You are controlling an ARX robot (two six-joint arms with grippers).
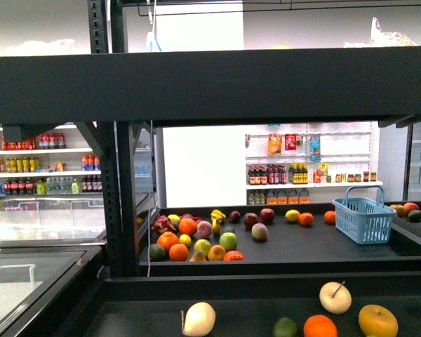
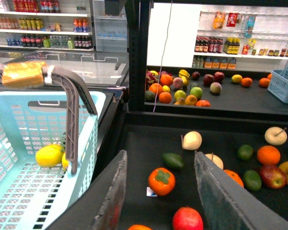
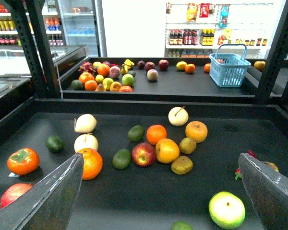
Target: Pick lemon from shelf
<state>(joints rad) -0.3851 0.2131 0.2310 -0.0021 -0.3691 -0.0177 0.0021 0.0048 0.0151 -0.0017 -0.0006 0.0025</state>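
Note:
A bright yellow lemon (image 2: 49, 155) lies inside a light blue basket (image 2: 19, 201), left of the black shelf (image 2: 134, 139). A second small yellow oval fruit (image 1: 292, 215) sits on the far tier, also in the right wrist view (image 3: 181, 65). My left gripper (image 2: 160, 155) is open and empty over the near tier, with an orange persimmon (image 2: 162, 181) between its fingers. My right gripper (image 3: 161, 155) is open and empty, low over the same tier (image 3: 134, 108) near a cluster of fruit. Neither gripper shows in the front view.
The near tier holds pale pears (image 3: 85, 123), oranges (image 3: 156, 134), a red apple (image 3: 143, 154), green fruits and a green apple (image 3: 226, 209). The basket's brown handle (image 2: 72, 110) stands upright. A blue basket (image 1: 363, 219) and a fruit pile (image 1: 196, 242) sit on the far tier. White bottle shelves stand behind.

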